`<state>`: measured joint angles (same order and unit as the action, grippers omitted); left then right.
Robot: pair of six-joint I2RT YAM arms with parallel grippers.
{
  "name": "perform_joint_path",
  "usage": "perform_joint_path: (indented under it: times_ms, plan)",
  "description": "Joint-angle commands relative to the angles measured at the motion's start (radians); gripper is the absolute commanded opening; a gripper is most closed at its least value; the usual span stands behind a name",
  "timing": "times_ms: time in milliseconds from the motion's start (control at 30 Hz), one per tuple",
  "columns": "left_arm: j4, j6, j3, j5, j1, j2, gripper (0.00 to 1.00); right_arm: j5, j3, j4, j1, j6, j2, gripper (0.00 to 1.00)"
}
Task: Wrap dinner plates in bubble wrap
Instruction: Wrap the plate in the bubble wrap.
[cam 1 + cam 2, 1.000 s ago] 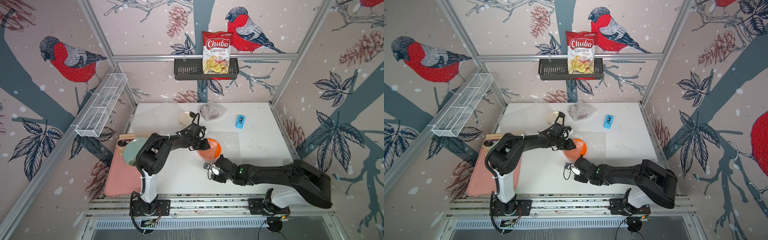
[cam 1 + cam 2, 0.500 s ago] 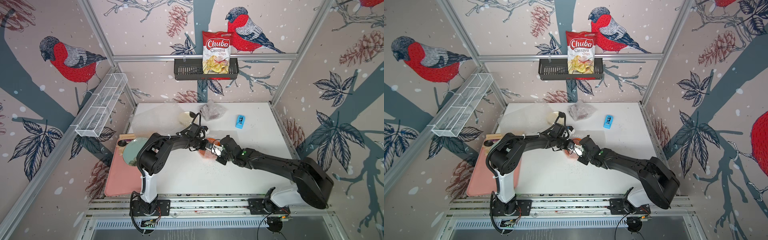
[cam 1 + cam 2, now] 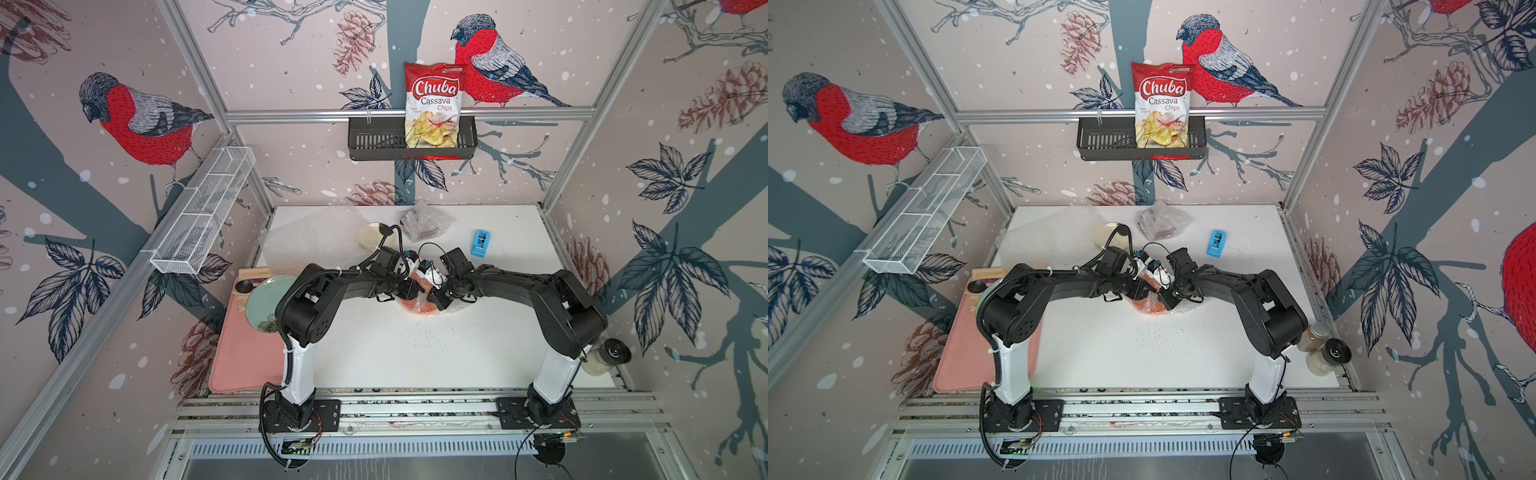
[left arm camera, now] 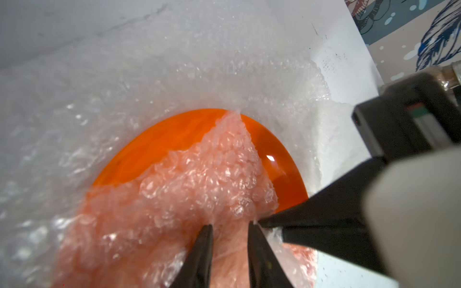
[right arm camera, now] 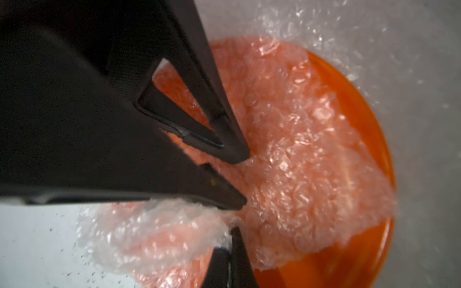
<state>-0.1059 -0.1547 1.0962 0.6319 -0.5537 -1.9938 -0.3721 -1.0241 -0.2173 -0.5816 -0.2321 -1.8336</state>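
Three plates on the white desk: glossy orange plate half under clear bubble wrap, cream plate, wrapped dark plate. Right gripper pinches wrap; left gripper parted.

Top views: bright, even, diffuse; faint shadows on table; frame bars bow near edges.
Wrist views: soft focus, close foreground blurred.
Glare: white spot on orange plate; glints across bubble wrap.

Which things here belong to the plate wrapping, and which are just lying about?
Job: orange plate, bubble wrap folded over it, cream plate, wrapped bundle, spare sheet.
Lying about: chips bag, pale green plate, pink tray, jars.
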Motion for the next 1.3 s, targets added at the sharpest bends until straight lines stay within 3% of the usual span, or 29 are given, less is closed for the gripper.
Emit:
perform_joint_path:
  times_ms: [0,233,267,333,433,533,667,767,867,1033,1133,1167,1200,1233,1267]
  plan:
    - [0.045,0.006,-0.014,0.090,0.012,0.023,0.50,-0.006,0.012,-0.047,0.014,0.057,-0.009,0.00]
    - [-0.034,0.054,-0.059,0.159,0.011,0.087,0.88,-0.040,0.012,-0.030,0.022,0.064,0.005,0.00]
    - [-0.024,0.074,-0.060,0.161,0.008,0.089,0.99,-0.045,0.010,-0.028,0.022,0.064,0.004,0.00]
    - [-0.004,0.112,-0.061,0.132,-0.003,0.093,0.99,-0.051,0.009,-0.030,0.022,0.062,0.002,0.00]
    - [0.048,0.178,-0.050,0.051,-0.030,0.087,0.91,-0.071,0.007,-0.026,0.024,0.066,0.005,0.00]
    - [0.112,0.219,-0.005,0.005,-0.039,0.046,0.71,-0.106,0.005,-0.019,0.031,0.081,0.026,0.05]
    - [0.139,0.223,0.015,-0.063,-0.041,0.009,0.39,-0.124,0.020,-0.013,0.062,0.127,0.128,0.49]
    - [0.134,0.216,0.009,-0.080,-0.040,0.003,0.26,-0.093,0.074,-0.042,0.117,0.086,0.271,0.78]
    - [0.131,0.205,0.004,-0.091,-0.040,-0.002,0.19,0.052,0.158,-0.055,0.159,0.004,0.425,0.88]
    - [0.115,0.190,-0.017,-0.085,-0.039,0.007,0.06,0.044,0.261,-0.121,0.157,-0.179,0.571,0.88]
    - [0.095,0.177,-0.035,-0.083,-0.040,0.010,0.00,0.114,0.293,-0.042,0.157,-0.181,0.546,0.84]
    - [0.089,0.173,-0.041,-0.084,-0.040,0.012,0.00,0.124,0.273,-0.029,0.157,-0.168,0.508,0.79]
    - [0.082,0.173,-0.047,-0.085,-0.040,0.013,0.00,0.149,0.250,-0.012,0.158,-0.144,0.471,0.66]
    - [0.077,0.172,-0.054,-0.096,-0.040,0.016,0.00,0.197,0.222,0.022,0.169,-0.104,0.422,0.42]
    - [0.074,0.175,-0.058,-0.102,-0.039,0.016,0.00,0.224,0.184,0.022,0.190,-0.071,0.364,0.28]
